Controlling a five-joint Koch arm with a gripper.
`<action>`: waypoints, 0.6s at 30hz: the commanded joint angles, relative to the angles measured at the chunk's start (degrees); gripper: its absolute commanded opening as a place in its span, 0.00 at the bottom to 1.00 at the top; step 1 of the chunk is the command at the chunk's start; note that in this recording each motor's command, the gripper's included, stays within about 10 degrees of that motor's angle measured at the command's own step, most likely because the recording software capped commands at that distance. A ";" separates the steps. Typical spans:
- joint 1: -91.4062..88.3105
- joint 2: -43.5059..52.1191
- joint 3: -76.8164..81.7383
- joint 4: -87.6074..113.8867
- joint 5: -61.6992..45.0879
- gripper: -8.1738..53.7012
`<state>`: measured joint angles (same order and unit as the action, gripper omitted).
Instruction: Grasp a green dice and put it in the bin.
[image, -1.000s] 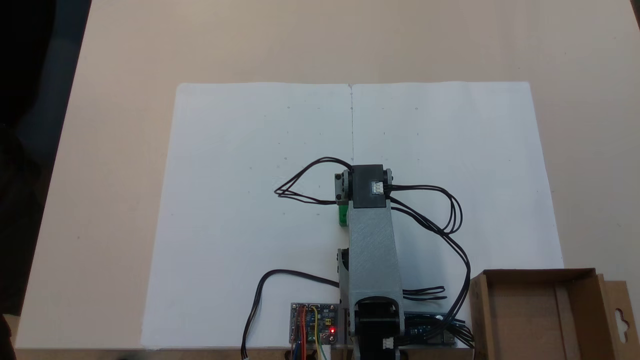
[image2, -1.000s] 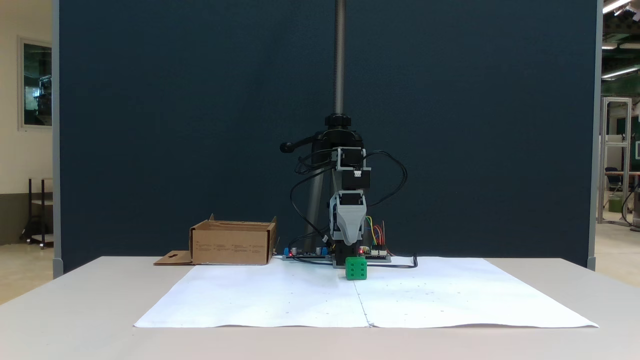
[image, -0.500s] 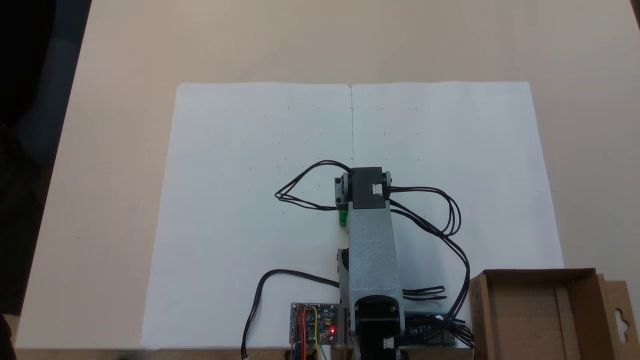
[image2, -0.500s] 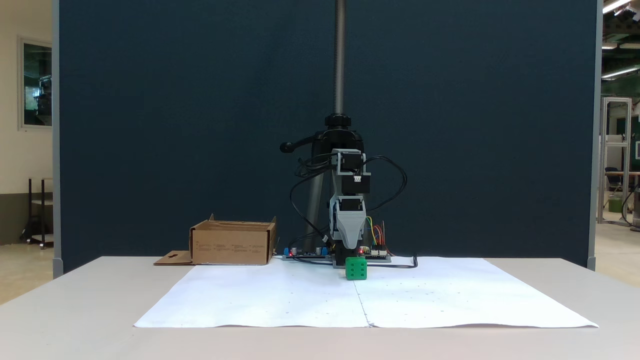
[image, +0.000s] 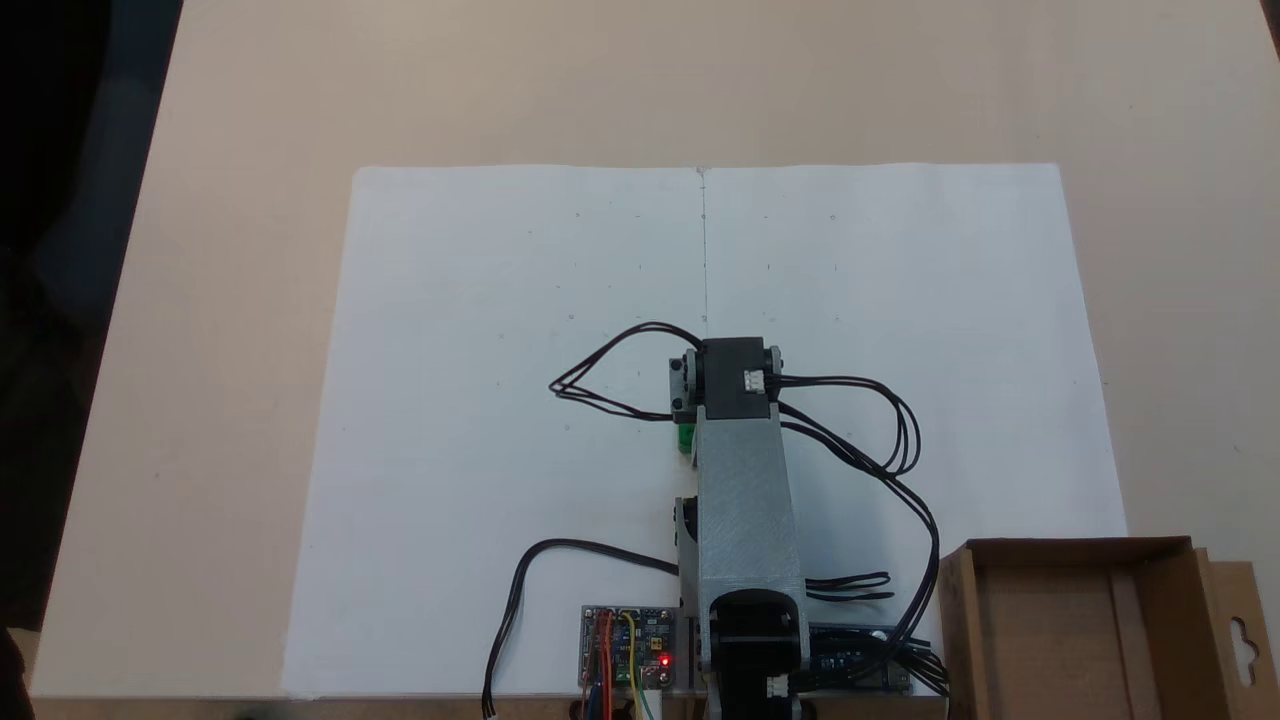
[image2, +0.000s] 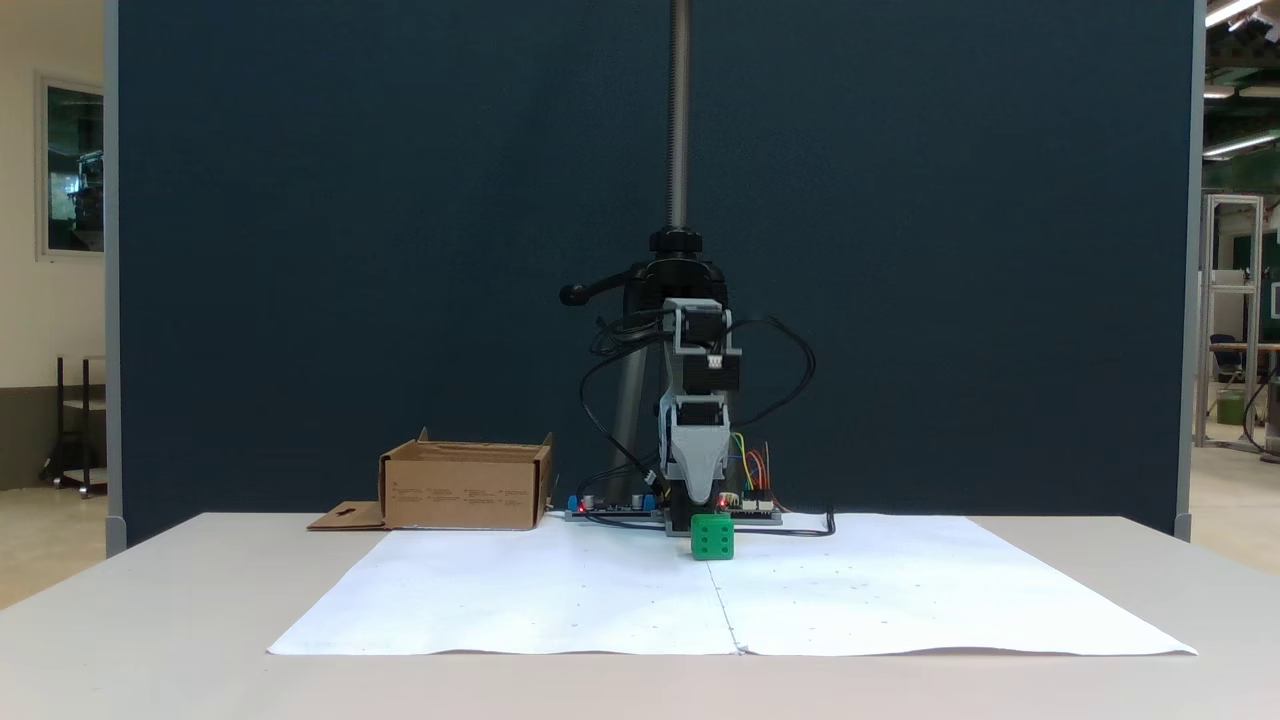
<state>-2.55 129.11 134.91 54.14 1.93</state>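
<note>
Green dice (image2: 712, 537) unmoved on white paper (image2: 560, 590) | my arm has sunk lower over it | jaws: cannot tell | bin (image2: 462, 487) waits, grasp pending

Dark blue partition (image2: 400, 250) behind beige table (image2: 150, 600)

A pale beige counter (image: 230, 300) carries a large white paper sheet (image: 480, 300) with a centre crease, lying flat and showing in both fixed views (image2: 560, 600). The green dice (image2: 712, 537) sits on the sheet near the crease, just in front of the arm's base, where a circuit board (image: 628, 647) and black cables (image: 520, 590) also rest. The bin (image2: 465, 487), a brown cardboard box, stands off the sheet's corner beside the base, its flap lying flat on the counter.
</note>
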 joint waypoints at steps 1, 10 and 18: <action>-0.79 6.59 -0.09 -4.31 5.01 0.83; -0.88 6.50 1.23 -7.91 6.24 0.83; -1.41 6.42 1.67 -8.96 7.47 0.83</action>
<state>-2.55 129.11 137.11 47.55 5.54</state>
